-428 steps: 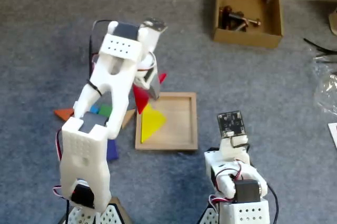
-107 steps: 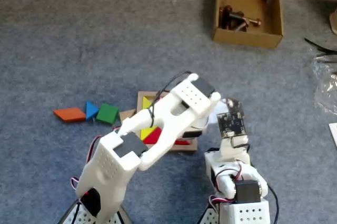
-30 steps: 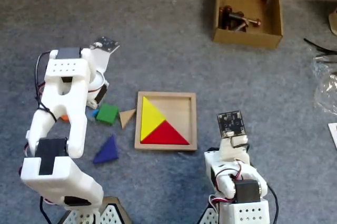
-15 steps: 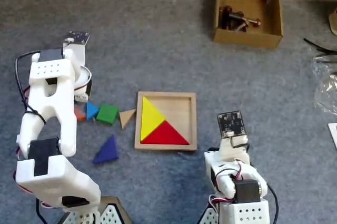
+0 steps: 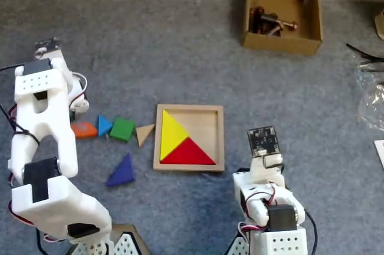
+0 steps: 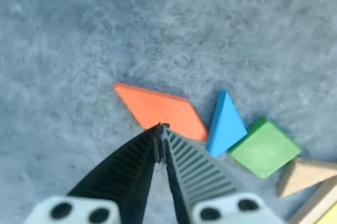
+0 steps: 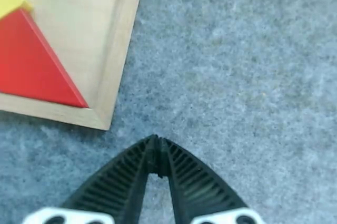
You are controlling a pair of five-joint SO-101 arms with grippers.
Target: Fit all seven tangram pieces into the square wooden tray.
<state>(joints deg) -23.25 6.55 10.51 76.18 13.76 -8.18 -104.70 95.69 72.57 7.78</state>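
Observation:
The square wooden tray (image 5: 219, 138) holds a yellow triangle (image 5: 171, 132) and a red triangle (image 5: 189, 152). On the carpet to its left lie a tan triangle (image 5: 144, 133), a green square (image 5: 122, 129), a light blue triangle (image 5: 104, 125) and an orange parallelogram (image 5: 84, 129); a dark blue triangle (image 5: 122, 171) lies nearer the front. My left gripper (image 6: 160, 127) is shut and empty, its tips just over the orange parallelogram (image 6: 158, 109). My right gripper (image 7: 157, 153) is shut and empty over bare carpet beside the tray's corner (image 7: 118, 66).
A cardboard box (image 5: 282, 15) with small metal parts stands at the back right. Cables and a plastic bag (image 5: 371, 105) lie at the right edge. The carpet is bare behind the pieces and to the right of the tray.
The left arm carried the red triangle into the tray beside the yellow one, let it go, then swung left to the orange parallelogram. The right arm kept still.

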